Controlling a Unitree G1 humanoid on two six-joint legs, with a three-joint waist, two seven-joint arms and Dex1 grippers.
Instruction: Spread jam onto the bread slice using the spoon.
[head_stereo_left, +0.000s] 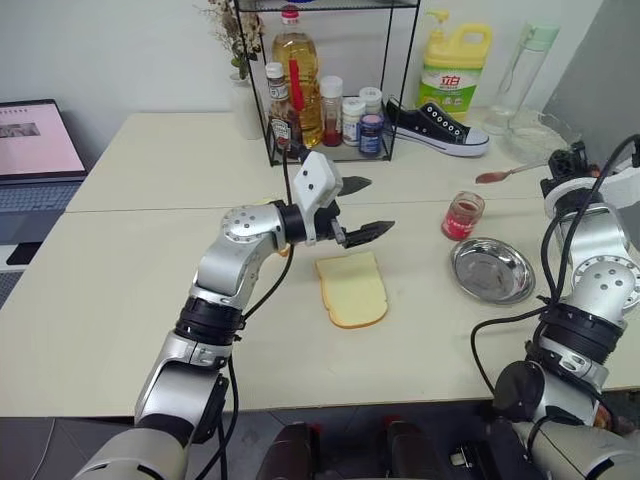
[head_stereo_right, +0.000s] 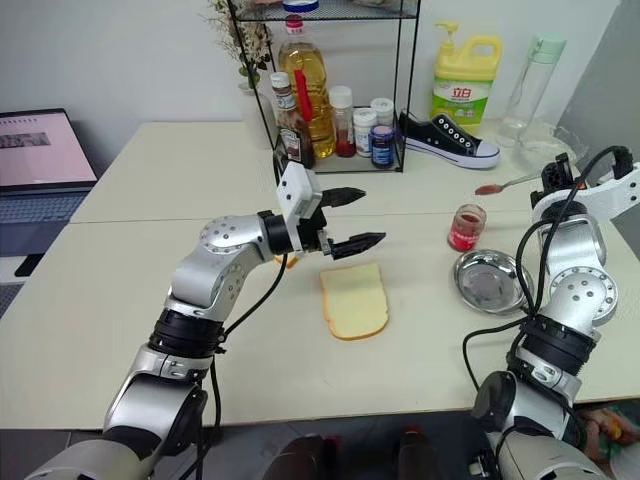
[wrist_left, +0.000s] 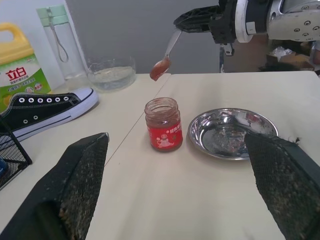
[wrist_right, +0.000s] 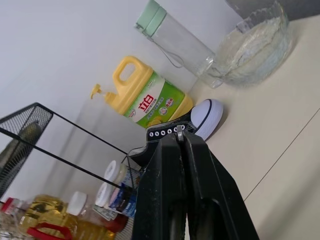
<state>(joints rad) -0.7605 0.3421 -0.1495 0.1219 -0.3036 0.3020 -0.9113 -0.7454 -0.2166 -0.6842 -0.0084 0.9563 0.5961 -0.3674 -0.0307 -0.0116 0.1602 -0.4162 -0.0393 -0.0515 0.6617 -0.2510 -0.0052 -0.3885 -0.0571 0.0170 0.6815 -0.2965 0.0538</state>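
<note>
left wrist view: right gripper (wrist_left: 187, 22) clamped on the spoon (wrist_left: 165, 55) handle end, jam-loaded bowl above the jam jar (wrist_left: 163, 124). left gripper (head_stereo_left: 362, 208) spread wide, empty, above the bread slice (head_stereo_left: 352, 289). spoon stiff and slim, likely slippery; bread soft, probably needs light pressure.

A pale cream desk (head_stereo_left: 120, 300) fills the frame below a plain white wall (head_stereo_left: 120, 50); grey floor (head_stereo_left: 20, 440) shows lower left.
</note>
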